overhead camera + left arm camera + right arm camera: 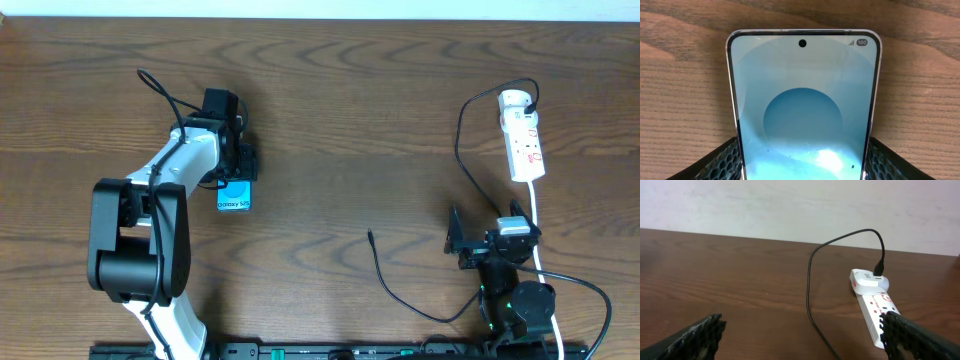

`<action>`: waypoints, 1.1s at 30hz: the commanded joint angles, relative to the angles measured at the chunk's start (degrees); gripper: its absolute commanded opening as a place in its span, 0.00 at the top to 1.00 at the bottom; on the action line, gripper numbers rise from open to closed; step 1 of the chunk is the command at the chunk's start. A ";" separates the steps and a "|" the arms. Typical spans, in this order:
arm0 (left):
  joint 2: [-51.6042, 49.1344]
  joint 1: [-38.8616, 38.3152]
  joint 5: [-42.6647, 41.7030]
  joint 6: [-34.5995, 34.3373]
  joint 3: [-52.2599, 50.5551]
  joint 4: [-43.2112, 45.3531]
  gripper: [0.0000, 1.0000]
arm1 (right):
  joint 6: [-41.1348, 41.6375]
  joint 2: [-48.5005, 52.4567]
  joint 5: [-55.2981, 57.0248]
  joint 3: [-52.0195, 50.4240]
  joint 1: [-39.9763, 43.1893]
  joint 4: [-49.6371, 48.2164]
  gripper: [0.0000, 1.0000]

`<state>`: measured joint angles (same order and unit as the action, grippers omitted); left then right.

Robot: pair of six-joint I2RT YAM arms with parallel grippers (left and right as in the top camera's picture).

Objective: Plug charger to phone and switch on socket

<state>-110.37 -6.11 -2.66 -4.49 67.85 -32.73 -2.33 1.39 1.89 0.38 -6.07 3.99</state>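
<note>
Phone (234, 196) lies at 9 o'clock, long edges clasped by the left gripper (800, 159), open table (330, 130) all round; at 3 o'clock the right gripper (801, 330) gapes wide, empty.

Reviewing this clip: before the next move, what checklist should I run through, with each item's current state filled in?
1. Grip of the left end effector on the phone, fingers against both side edges: ok.
2. The right end effector open and empty: ok.
3. Free tip of the charger lying unobstructed on the table: ok.
4. Other end of the charger seated in the socket: ok.
5. Tip plugged into the phone: not ok.
6. Switch on the socket turned on: cannot tell.
</note>
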 commanded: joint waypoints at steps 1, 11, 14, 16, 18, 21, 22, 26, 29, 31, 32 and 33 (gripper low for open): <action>-1.73 0.20 0.11 -0.11 -1.05 -0.76 0.93 | 0.09 -0.26 -0.11 -0.07 0.07 0.22 0.01; -1.73 0.20 0.11 -0.11 -1.05 -1.22 0.93 | 0.09 -0.26 -0.11 -0.07 0.07 0.22 0.01; -1.73 0.20 0.11 -0.11 -1.05 -1.22 0.93 | 0.09 -0.26 -0.11 -0.07 0.07 0.22 0.01; -1.73 0.20 0.11 -0.11 -1.05 -1.25 0.93 | 0.09 -0.26 -0.11 -0.07 0.07 0.22 0.01; -1.73 0.20 0.11 -0.11 -1.05 -1.25 0.93 | 0.11 -0.26 -0.11 -0.07 0.07 0.22 0.01; -1.73 0.20 0.11 -0.11 -1.05 -1.25 0.93 | 0.09 -0.26 -0.11 -0.07 0.07 0.22 0.01; -1.73 0.20 0.11 -0.11 -1.05 -1.25 0.92 | 0.09 -0.26 -0.11 -0.07 0.07 0.22 0.01; -1.73 0.20 0.11 -0.13 -1.03 -1.22 0.93 | 0.09 -0.26 -0.11 -0.07 0.07 0.22 0.01; -1.60 0.20 -0.11 -0.37 -0.87 -1.25 0.93 | 0.09 -0.26 -0.11 -0.07 0.07 0.22 0.01; -1.31 0.20 -1.01 -0.35 -0.39 -1.22 0.93 | 0.09 -0.26 -0.11 -0.07 0.07 0.22 0.01; -1.16 0.20 -1.01 -0.33 -0.04 -1.22 0.93 | 0.11 -0.26 -0.11 -0.07 0.07 0.22 0.01; -1.01 0.20 -1.01 -0.33 0.46 -1.25 0.93 | 0.11 -0.26 -0.11 -0.07 0.07 0.22 0.01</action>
<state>-110.37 -6.11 -2.85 -4.51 67.94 -32.99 -2.33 1.39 1.89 0.38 -6.07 3.99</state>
